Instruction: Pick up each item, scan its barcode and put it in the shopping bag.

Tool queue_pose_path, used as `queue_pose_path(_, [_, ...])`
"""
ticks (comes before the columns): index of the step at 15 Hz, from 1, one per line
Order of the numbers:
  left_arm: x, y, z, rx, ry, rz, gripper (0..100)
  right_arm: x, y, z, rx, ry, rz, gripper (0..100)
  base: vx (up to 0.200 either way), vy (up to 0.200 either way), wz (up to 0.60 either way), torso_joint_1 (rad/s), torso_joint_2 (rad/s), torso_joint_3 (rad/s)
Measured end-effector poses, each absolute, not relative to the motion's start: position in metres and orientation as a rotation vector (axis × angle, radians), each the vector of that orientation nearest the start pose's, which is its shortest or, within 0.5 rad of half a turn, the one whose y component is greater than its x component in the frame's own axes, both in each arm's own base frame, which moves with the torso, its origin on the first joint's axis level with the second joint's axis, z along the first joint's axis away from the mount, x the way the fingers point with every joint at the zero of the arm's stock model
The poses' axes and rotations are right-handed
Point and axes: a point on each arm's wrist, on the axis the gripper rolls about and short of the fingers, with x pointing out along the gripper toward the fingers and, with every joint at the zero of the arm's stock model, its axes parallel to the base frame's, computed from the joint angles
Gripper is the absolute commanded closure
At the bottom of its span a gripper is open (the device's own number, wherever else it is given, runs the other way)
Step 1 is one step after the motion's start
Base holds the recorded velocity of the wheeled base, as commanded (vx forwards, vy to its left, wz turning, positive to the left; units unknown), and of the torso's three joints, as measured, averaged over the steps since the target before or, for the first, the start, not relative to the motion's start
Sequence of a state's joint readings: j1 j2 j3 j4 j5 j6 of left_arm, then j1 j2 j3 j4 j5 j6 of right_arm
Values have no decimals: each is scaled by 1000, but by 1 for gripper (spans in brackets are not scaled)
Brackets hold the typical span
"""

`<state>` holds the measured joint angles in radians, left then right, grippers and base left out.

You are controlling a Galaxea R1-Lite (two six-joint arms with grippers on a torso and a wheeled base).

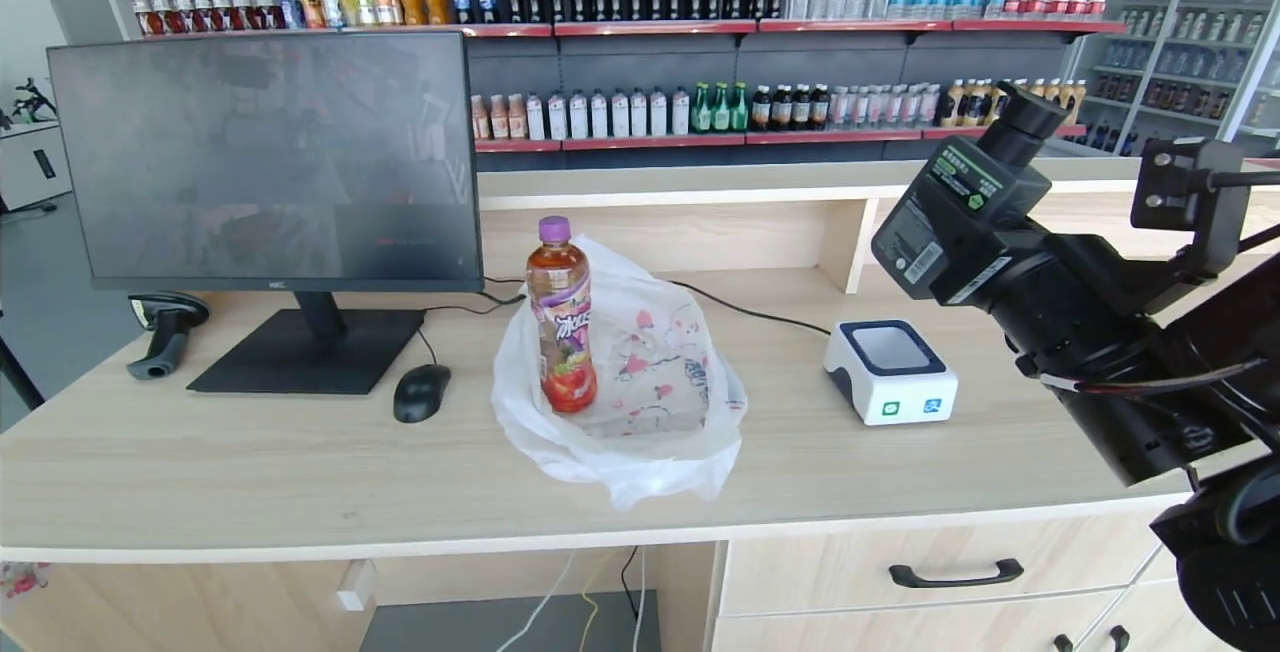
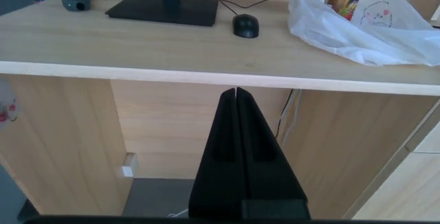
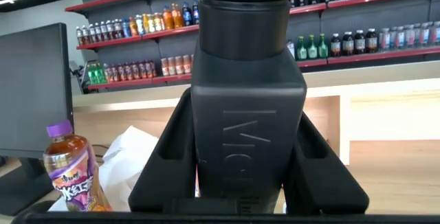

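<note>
Right gripper: fingers clamped on either flank of a black plastic bottle, held aloft and tilted, cap pointing up and to the right. The body looked rigid and smooth-sided. Probably fairly heavy if full and liable to slip, so the hold on the flat mid-body seemed sound. Its printed labels faced out.

Below the right gripper and just to its left, a white desktop scanner sat on the counter, window up. Farther left lay the shopping bag, thin, soft and slumped open. An iced tea bottle stood upright inside it and looked easy to topple.

Left gripper: fingers pressed together, empty, hanging below the counter's front edge.
</note>
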<state>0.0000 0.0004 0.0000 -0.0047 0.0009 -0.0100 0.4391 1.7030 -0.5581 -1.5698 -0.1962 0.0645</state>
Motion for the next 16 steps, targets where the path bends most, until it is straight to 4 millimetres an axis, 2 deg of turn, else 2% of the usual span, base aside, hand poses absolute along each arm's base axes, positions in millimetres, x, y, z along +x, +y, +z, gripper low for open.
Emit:
queue_pose_path(2, [-23,0,76,-9,-4,0,100,253,113,208,194,-386,251,100,0,200,0,2,0,0])
queue_pose_path(6, [-23,0,76,-5,-5,0,100,266,119,204,191,-379,252,100,0,0,0,0,0,0])
queue_pose_path(10, [-23,0,76,-4,-4,0,100,271,120,197,184,-357,246,100,0,0,0,0,0,0])
queue_pose_path(13, [-23,0,76,-4,-3,0,100,272,121,193,179,-342,246,100,0,0,600,1,4,1])
queue_pose_path(16, [-23,0,76,-4,-3,0,100,272,121,189,173,-326,246,100,0,0,0,0,0,0])
